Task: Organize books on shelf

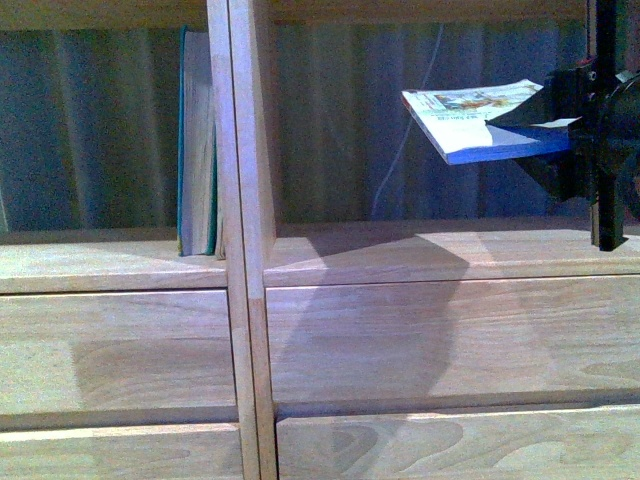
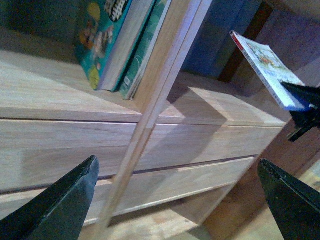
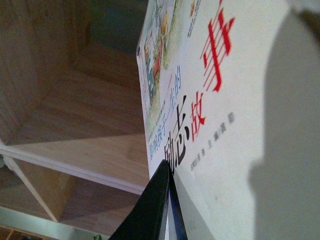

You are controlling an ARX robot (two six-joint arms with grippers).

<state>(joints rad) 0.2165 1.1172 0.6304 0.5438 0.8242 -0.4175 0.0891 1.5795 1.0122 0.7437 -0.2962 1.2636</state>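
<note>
Shelf point(image 1: 400, 340) of pale wood, curtain point(image 1: 100, 130) behind

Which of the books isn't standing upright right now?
The thin white paperback, which the right hand holds roughly flat in mid-air. The teal book stands upright on the shelf against the divider.

Dim light with a blue cast leaves every view grainy and soft. A broad shadow falls across the drawer fronts point(image 1: 400, 340), and another darkens the white book point(image 3: 240, 150).
</note>
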